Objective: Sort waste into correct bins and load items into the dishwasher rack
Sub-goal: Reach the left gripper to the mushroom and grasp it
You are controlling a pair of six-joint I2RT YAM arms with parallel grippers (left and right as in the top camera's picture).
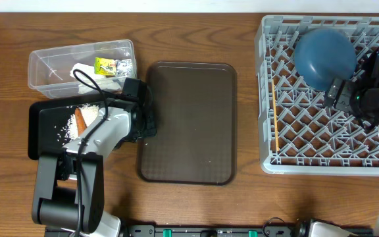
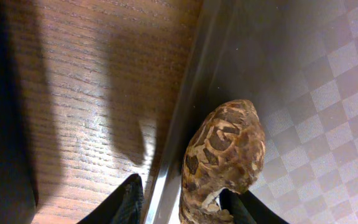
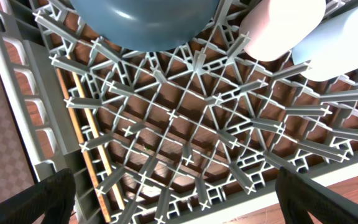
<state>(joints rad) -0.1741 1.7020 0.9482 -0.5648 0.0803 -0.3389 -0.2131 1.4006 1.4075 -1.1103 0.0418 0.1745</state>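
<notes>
My left gripper (image 1: 146,125) (image 2: 185,200) is open at the left rim of the brown serving tray (image 1: 189,125). Its fingers straddle a small brown food bit (image 2: 222,155) stuck to the right finger, above the tray. The right finger touches the bit and the left finger stands apart over the wood. The clear tub (image 1: 45,66) holds white tissue (image 1: 89,71) and the yellow-green wrapper (image 1: 105,65). The black tray (image 1: 45,141) holds the orange stick (image 1: 81,118) and rice (image 1: 66,126). My right gripper (image 1: 339,94) (image 3: 188,193) is open and empty above the grey rack (image 1: 268,99).
The rack holds the dark blue bowl (image 1: 324,56) (image 3: 145,22) upside down, a pink cup (image 3: 281,25), a light blue cup (image 3: 347,37) and two wooden chopsticks (image 1: 276,122) (image 3: 89,137) along its left side. The white bowl is not visible.
</notes>
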